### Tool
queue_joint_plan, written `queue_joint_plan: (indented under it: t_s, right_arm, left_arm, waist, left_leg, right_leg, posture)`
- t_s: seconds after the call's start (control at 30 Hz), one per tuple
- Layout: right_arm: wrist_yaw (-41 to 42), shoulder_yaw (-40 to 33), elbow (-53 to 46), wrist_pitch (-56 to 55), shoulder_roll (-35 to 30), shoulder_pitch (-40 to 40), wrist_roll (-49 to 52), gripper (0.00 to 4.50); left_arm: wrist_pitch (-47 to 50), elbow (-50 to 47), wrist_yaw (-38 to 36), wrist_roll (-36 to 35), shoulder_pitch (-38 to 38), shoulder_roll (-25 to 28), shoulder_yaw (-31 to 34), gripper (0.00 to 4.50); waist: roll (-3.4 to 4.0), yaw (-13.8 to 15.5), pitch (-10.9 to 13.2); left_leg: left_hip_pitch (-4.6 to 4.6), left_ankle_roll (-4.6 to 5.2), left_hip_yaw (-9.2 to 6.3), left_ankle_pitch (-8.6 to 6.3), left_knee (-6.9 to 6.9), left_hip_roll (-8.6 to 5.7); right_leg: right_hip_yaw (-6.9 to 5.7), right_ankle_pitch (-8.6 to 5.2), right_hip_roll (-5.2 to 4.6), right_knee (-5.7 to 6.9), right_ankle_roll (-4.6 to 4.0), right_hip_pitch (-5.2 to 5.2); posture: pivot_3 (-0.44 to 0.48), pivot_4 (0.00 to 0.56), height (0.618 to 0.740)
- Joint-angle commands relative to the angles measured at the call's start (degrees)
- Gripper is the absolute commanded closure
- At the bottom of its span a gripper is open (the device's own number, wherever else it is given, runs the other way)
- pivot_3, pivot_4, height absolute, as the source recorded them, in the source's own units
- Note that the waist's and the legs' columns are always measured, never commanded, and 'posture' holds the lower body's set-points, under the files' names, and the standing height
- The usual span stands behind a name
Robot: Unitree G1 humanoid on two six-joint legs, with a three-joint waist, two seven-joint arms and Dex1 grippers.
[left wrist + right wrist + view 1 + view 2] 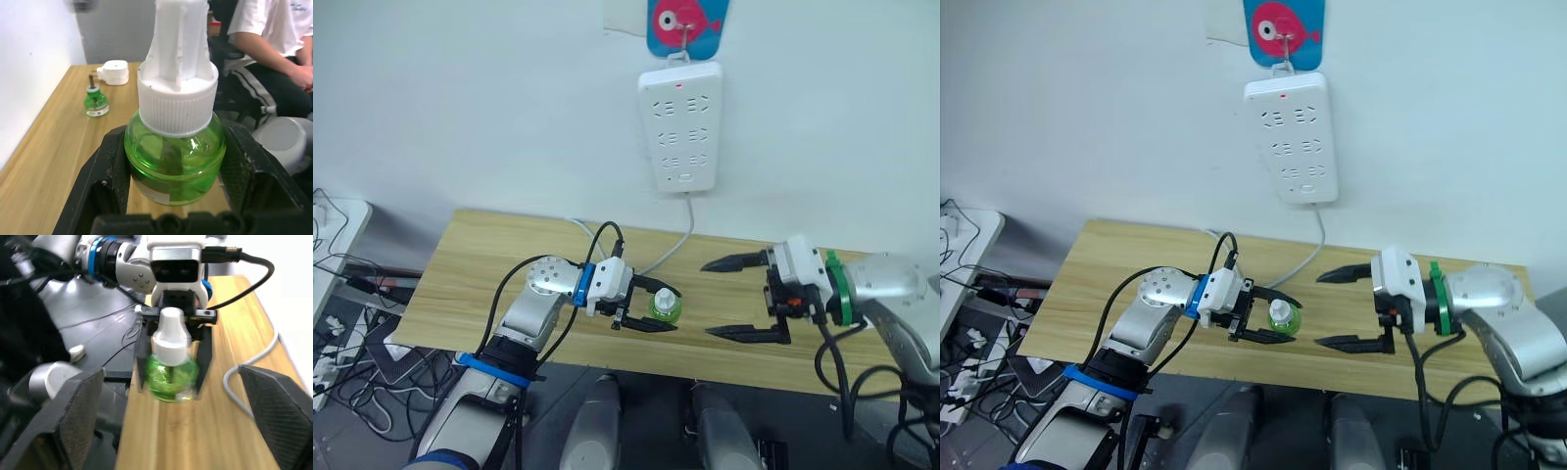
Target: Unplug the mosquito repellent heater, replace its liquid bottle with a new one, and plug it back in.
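Now your left end effector (648, 311) pinches the capped green liquid bottle (664, 310) — hold it upright, keeping the right end effector (736, 299) spread wide alongside.

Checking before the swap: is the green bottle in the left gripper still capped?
Capped. The green bottle between the left gripper's fingers carries a white ribbed screw cap, upright above the wooden table.

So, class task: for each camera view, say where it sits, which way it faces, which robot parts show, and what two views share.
Left eye view: on the head, looking down at the wooden table, both arms, the power strip.
Right eye view: the same scene.
Left wrist view: looks along the left gripper, its fingers clamping the green bottle; beyond stand a second bottle, the heater, a seated person.
Right wrist view: faces the left gripper between open fingers.
Both wrist views share the green bottle.
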Motion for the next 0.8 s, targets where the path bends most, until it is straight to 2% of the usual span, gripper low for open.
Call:
queue_joint_plan:
  t_s: [0.03, 0.17, 0.33, 0.53, 0.8]
  right_arm:
    - [-13.32, -0.35, -9.83, 4.58, 4.41, 3.23, -0.21, 0.06]
    - [-26.56, 5.21, -12.49, 7.07, 11.95, 2.62, -6.74, 0.06]
    - [-33.55, 11.45, -12.26, 8.34, 16.39, 1.92, -12.08, 0.06]
    - [-34.84, 13.09, -11.84, 8.23, 17.21, 2.98, -13.76, 0.06]
    - [-33.35, 7.02, -10.8, 7.78, 13.95, 4.76, -12.77, 0.06]
  left_arm:
    - [-1.1, 0.71, 1.53, 0.3, -0.77, -1.19, 0.64, 2.23]
    - [-1.35, 1.72, 2.14, 0.77, -1.36, -1.96, 0.57, 2.23]
    - [-1.72, 1.9, 1.34, 0.92, -1.78, -2.34, 0.11, 2.23]
    - [-1.7, 2.35, 1.34, 1.07, -2.26, -2.6, 0.28, 2.23]
    - [-1.62, 1.77, 1.34, 0.96, -1.88, -2.31, 0.4, 2.23]
  waist:
    - [0.0, -0.4, 0.0]
    - [0.0, -0.74, 0.0]
    - [0.0, -1.02, 0.0]
    - [0.0, -1.15, 0.0]
    - [0.0, -1.73, 0.0]
  left_leg:
    - [0.01, 0.0, 0.02, 0.0, 0.0, 0.0]
    - [0.08, -0.02, 0.1, 0.01, 0.0, 0.0]
    - [0.05, -0.02, 0.09, 0.01, -0.01, 0.0]
    - [0.02, -0.01, 0.05, 0.01, -0.01, -0.03]
    - [0.02, -0.01, 0.04, 0.01, -0.02, -0.02]
  right_leg:
    - [0.08, 0.0, -0.01, 0.01, 0.0, -0.01]
    - [0.11, -0.01, 0.08, 0.02, 0.02, -0.02]
    - [0.09, -0.01, 0.14, -0.01, 0.02, -0.03]
    - [0.03, -0.01, 0.11, -0.02, 0.02, -0.02]
    - [0.02, -0.01, 0.11, -0.01, 0.02, -0.02]
  posture:
    - [0.209, 0.288, 0.74]
    - [0.197, 0.297, 0.74]
    - [0.19, 0.303, 0.74]
    - [0.192, 0.3, 0.74]
    - [0.193, 0.298, 0.74]
